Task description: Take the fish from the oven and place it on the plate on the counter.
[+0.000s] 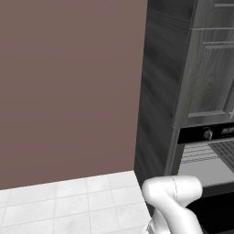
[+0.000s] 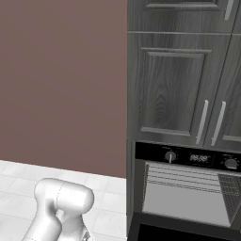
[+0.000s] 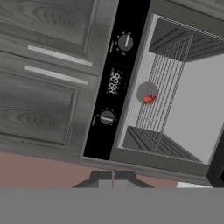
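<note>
The oven (image 3: 175,87) stands open in the tall dark grey wood-grain cabinet column (image 2: 169,84), its black control panel (image 3: 114,81) carrying two round knobs with a small digital display (image 3: 114,82) between them. Inside the pale grey cavity, grey wire racks (image 3: 164,96) span the space, and the fish (image 3: 148,99), a tiny red-orange shape, lies on a rack toward the middle, against a small round grey patch whose nature is too blurred to make out. In the hand view the whole scene is rolled sideways, so the panel runs up and down and the cavity sits to its right; the cabinet doors with their pale bar handles (image 3: 59,65) lie to the left of it. The fingers (image 3: 113,178) are pressed together at the bottom of that view, with nothing between them, well back from the oven and the fish. In the two base views the white arm (image 1: 176,201) is folded low in front of the oven, over a floor of white tiles (image 1: 68,203), with a plain brown wall (image 1: 68,91) to the left of the cabinets. From the right base view the oven's cavity shows below the cabinet doors, racks visible, the door swung down.
</note>
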